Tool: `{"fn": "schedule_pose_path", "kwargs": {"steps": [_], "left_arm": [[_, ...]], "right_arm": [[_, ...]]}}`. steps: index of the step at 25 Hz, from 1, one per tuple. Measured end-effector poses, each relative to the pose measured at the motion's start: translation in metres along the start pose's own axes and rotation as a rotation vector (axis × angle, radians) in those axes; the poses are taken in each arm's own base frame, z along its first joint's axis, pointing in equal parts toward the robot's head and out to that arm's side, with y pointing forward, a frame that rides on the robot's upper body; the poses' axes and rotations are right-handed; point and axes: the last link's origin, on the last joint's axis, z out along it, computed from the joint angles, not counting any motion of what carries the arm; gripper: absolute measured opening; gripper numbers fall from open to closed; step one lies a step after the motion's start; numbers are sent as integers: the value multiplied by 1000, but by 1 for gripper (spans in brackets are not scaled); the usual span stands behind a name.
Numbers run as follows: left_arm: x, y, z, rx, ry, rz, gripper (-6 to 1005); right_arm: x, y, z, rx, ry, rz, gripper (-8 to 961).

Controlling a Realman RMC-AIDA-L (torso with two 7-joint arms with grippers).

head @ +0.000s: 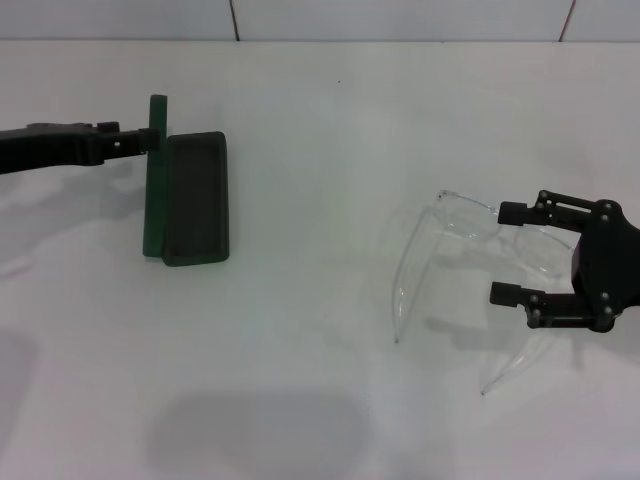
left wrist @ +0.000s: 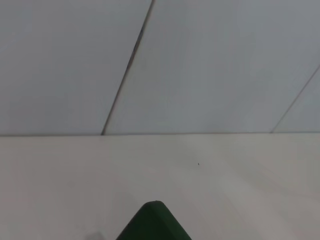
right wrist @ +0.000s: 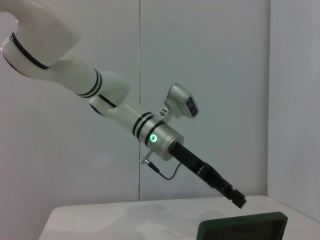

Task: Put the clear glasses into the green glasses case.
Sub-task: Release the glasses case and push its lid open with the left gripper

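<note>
Even, bright light is falling from above, washing the white table (head: 320, 400) nearly flat, with only soft grey shadows pooling toward the near edge and under the left arm. The clear glasses (head: 460, 260) are almost melting into the surface, showing only faint rims and a pale shadow. The green glasses case (left wrist: 152, 222) is perhaps looking slightly soft in the left wrist view.

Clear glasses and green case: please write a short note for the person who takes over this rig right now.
Left gripper: at the upright lid of the green glasses case, seemingly holding it open; finger state unclear.
Right gripper: open, fingers well above the clear glasses, not closed yet.
Case: open on the white table, robot's left, dark lining empty.
Glasses: on the table, robot's right, arms unfolded.
Done: case opened.
Left: grasp glasses, carry over, place inside.
</note>
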Motion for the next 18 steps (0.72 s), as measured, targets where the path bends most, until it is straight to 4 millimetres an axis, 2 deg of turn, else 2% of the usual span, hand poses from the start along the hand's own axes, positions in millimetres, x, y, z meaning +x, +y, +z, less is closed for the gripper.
{"fn": "schedule_pose_path", "kwargs": {"steps": [10,18], "left_arm": [[1,-1,26,39,-77,13,701],[-1,-7,30,91,-104,7,694]], "right_arm": [[0,0,1,-4,-2,1,807],[0,1,1,-4,1,1,808]]}}
